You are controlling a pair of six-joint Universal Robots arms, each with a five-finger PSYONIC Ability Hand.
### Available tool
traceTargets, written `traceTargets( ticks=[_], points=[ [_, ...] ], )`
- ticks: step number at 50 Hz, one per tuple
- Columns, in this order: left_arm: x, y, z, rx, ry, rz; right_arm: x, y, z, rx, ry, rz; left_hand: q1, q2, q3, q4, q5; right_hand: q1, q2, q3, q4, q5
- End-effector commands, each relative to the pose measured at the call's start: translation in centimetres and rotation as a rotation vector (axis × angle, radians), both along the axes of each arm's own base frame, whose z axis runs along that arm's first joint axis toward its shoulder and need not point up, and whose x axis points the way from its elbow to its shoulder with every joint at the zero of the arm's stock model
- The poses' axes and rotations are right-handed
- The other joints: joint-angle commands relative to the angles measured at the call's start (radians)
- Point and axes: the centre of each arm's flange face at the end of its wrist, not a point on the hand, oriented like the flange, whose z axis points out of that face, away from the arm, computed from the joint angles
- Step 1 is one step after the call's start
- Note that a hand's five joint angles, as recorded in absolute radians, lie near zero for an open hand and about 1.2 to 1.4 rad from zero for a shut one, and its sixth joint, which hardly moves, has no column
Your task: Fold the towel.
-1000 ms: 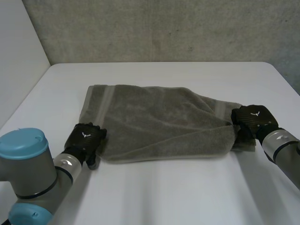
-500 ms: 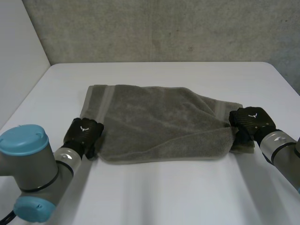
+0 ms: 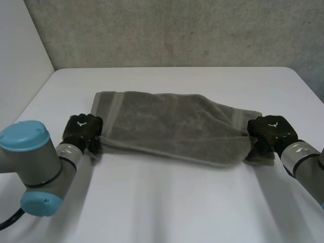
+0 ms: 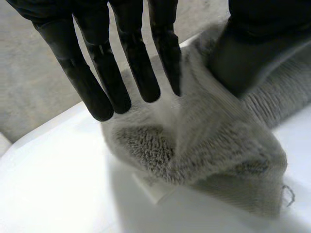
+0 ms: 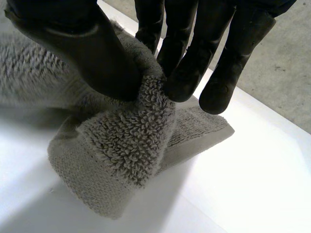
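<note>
Towel (image 3: pixel 172 131) lies spread on table (image 3: pixel 167 202), left hand (image 3: pixel 81 129) pinching its near-left corner between thumb and straight fingers, right hand (image 3: pixel 268 131) pinching the near-right corner; risk: the shallow left pinch slips on lifting, skewing the fold.

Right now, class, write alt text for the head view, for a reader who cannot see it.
A grey towel lies stretched across a white table, held at both ends by black robot hands. The left hand grips its near left corner, and the right hand grips its right end.
</note>
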Motion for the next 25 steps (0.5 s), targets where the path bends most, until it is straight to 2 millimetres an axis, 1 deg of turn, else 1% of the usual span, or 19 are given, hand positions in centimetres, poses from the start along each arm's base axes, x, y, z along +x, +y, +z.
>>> traceTargets(
  ticks=[1,4,5,6,7,8,9,10,11,12,13,14,15,16,17,18,20,23,25],
  points=[
    [1.0,-0.3,1.3,-0.022,0.002,0.027,-0.2,-0.2,0.6,-0.011,-0.002,-0.005,0.112,0.117,0.112,0.11,-0.033,0.077,0.094,0.063,0.063,0.071],
    [1.0,0.1,3.1,-0.062,0.012,0.027,-0.1,-0.2,1.0,-0.02,0.001,-0.001,0.112,0.117,0.112,0.11,-0.033,0.077,0.094,0.063,0.063,0.071],
    [1.1,0.4,4.3,-0.085,0.016,0.027,-0.1,-0.1,2.1,-0.042,0.003,0.0,0.112,0.117,0.112,0.11,-0.033,0.077,0.094,0.063,0.063,0.071],
    [1.1,0.4,4.3,-0.085,0.016,0.027,-0.1,0.2,4.3,-0.081,-0.003,0.004,0.112,0.117,0.112,0.11,-0.033,0.077,0.094,0.063,0.063,0.071],
    [1.2,0.9,6.2,-0.116,0.024,0.027,-0.1,0.2,4.3,-0.081,-0.003,0.004,0.112,0.117,0.112,0.11,-0.033,0.077,0.094,0.063,0.063,0.071],
    [1.2,1.0,6.2,-0.117,0.024,0.027,-0.1,0.8,6.5,-0.114,-0.007,0.007,0.112,0.117,0.112,0.11,-0.033,0.077,0.094,0.063,0.063,0.071],
    [1.4,1.7,8.6,-0.157,0.036,0.025,-0.1,1.5,8.7,-0.144,-0.015,0.018,0.112,0.117,0.112,0.11,-0.033,0.077,0.094,0.063,0.063,0.071],
    [1.6,2.5,10.8,-0.192,0.049,0.024,-0.1,1.6,8.7,-0.144,-0.015,0.019,0.112,0.117,0.112,0.11,-0.033,0.077,0.094,0.063,0.063,0.071],
    [1.6,2.5,10.9,-0.192,0.049,0.024,-0.1,2.1,10.8,-0.183,-0.022,0.027,0.112,0.117,0.112,0.11,-0.033,0.077,0.094,0.063,0.063,0.071],
    [1.8,3.4,13.3,-0.239,0.067,0.023,-0.1,2.1,10.8,-0.184,-0.022,0.027,0.112,0.117,0.112,0.11,-0.033,0.077,0.094,0.063,0.063,0.071],
    [2.1,4.2,15.6,-0.288,0.084,0.023,-0.2,2.7,12.9,-0.221,-0.033,0.041,0.112,0.117,0.112,0.11,-0.033,0.077,0.094,0.063,0.063,0.071],
    [2.1,4.2,15.6,-0.289,0.085,0.023,0.0,3.4,15.3,-0.274,-0.04,0.063,0.112,0.117,0.112,0.11,-0.033,0.077,0.094,0.063,0.063,0.071],
    [2.3,5.1,18.0,-0.349,0.1,0.023,0.0,3.5,15.3,-0.275,-0.04,0.063,0.112,0.117,0.112,0.11,-0.033,0.077,0.094,0.063,0.063,0.071],
    [2.3,5.1,18.0,-0.35,0.1,0.023,0.1,4.3,17.5,-0.327,-0.045,0.088,0.112,0.117,0.112,0.11,-0.033,0.077,0.094,0.063,0.063,0.071],
    [2.5,6.0,20.3,-0.406,0.115,0.021,0.1,5.1,19.5,-0.364,-0.05,0.105,0.112,0.117,0.112,0.11,-0.033,0.077,0.094,0.063,0.063,0.071],
    [2.8,6.7,22.2,-0.452,0.127,0.023,0.1,5.1,19.5,-0.365,-0.051,0.105,0.112,0.117,0.112,0.11,-0.033,0.077,0.094,0.063,0.063,0.071],
    [2.9,7.2,23.4,-0.471,0.133,0.021,-0.3,6.0,22.7,-0.395,-0.046,0.102,0.112,0.117,0.112,0.11,-0.033,0.077,0.094,0.063,0.063,0.071],
    [2.9,7.6,24.3,-0.453,0.124,0.009,-0.8,5.8,23.1,-0.365,-0.039,0.093,0.112,0.117,0.112,0.11,-0.033,0.077,0.094,0.063,0.063,0.071],
    [2.8,7.6,24.2,-0.424,0.115,-0.003,-1.7,4.2,22.0,-0.262,0.006,0.065,0.112,0.117,0.112,0.11,-0.033,0.077,0.094,0.063,0.063,0.071]
  ],
)
